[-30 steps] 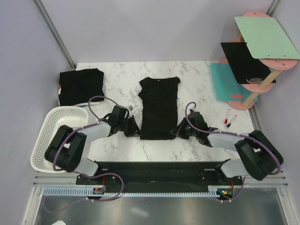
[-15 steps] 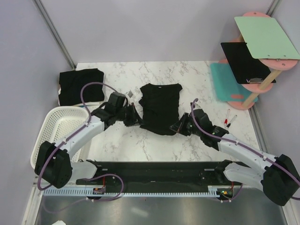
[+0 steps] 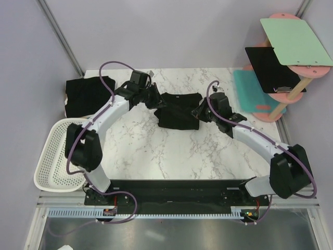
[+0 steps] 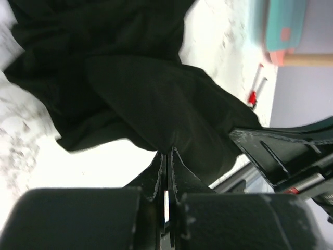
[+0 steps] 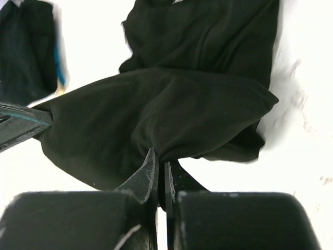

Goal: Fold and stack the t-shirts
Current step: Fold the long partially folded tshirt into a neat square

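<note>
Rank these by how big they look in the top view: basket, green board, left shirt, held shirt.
1. the basket, largest even with an arm across it.
2. the green board, though it sits raised, nearer the camera, so unsure.
3. the left shirt and held shirt look alike; not ranked.

2 white arms [image 3: 106,115] with black joints [image 3: 86,151] and looping purple cables [image 3: 110,63]

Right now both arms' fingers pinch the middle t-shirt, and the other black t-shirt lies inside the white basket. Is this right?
No. The other t-shirt lies on the table, beyond the white basket, not inside it; the top view shows this. The left fingers and right fingers do pinch the middle t-shirt.
</note>
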